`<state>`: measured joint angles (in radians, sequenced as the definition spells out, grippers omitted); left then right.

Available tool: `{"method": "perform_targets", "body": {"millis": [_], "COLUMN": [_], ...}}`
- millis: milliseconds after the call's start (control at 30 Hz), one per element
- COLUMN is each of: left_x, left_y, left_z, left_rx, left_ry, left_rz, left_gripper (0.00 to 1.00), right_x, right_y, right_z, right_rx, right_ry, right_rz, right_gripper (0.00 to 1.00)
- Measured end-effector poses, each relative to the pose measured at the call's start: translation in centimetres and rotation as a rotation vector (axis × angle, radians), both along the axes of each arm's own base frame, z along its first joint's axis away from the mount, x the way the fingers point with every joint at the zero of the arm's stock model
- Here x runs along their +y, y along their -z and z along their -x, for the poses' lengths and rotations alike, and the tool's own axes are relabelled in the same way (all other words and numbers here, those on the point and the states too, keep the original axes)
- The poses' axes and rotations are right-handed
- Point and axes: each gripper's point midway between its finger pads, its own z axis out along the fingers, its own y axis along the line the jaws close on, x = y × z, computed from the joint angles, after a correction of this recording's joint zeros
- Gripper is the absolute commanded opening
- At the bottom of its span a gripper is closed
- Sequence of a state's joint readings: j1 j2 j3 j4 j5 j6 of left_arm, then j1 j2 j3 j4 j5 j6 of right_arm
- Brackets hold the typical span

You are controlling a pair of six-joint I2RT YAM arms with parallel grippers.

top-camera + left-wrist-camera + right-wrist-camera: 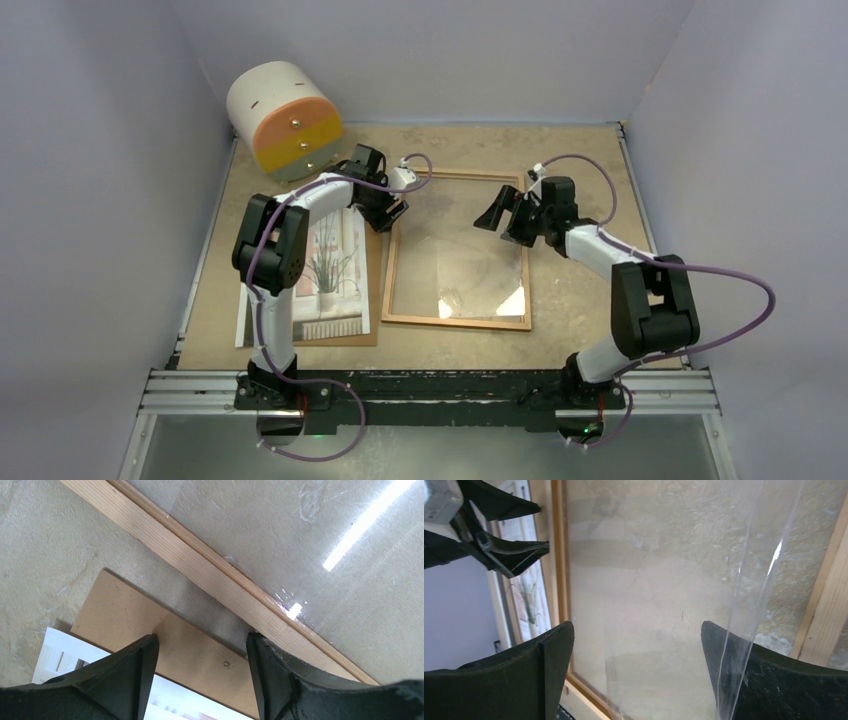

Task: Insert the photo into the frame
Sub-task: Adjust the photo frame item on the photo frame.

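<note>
Black fingers (524, 675) of the right gripper (636, 630) fill the bottom of its wrist view. They are spread wide with a clear plastic film between them, and beneath the gap lies the glass pane of the frame (558, 555). Whether either fingertip touches the glass cannot be told.

The frame lies flat near the middle of the table (580, 290). The tabletop shows through its glass, which catches a bright streak of light, and a clear plastic film lies inside it. The photo (325, 270) lies picture side up just left of the frame, on the brown backing board (125, 610). The board shows past the photo's right and near edges. Its right edge runs close beside the frame's left bar, with a narrow strip of table between them at the far end.

The left gripper (202, 642) hangs over the board's far right corner, just beside the frame's left bar. Its jaws are partly apart and grip nothing; board and table show through the gap. The right gripper is over the far right part of the frame, pointing toward the left gripper.

At the back left of the table a white cylinder (285, 115) lies on its side, its flat end banded orange and yellow.
</note>
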<state>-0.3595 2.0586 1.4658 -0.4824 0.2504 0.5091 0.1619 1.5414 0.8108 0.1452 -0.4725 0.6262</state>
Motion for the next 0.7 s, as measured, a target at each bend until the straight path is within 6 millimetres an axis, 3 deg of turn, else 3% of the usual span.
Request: {"method": "perform_targets", "body": {"millis": [700], "left_x": [0.0], "left_y": [0.0], "left_z": [0.0], "left_rx": [0.0], "left_ry": [0.0], "left_rz": [0.0], "left_gripper": [0.67], "right_x": [-4.1], "right_y": [2.8], "right_z": [-0.3], "right_rx": [0.07], "right_ry": [0.041], "right_rz": [0.363], "right_gripper": [0.99]}}
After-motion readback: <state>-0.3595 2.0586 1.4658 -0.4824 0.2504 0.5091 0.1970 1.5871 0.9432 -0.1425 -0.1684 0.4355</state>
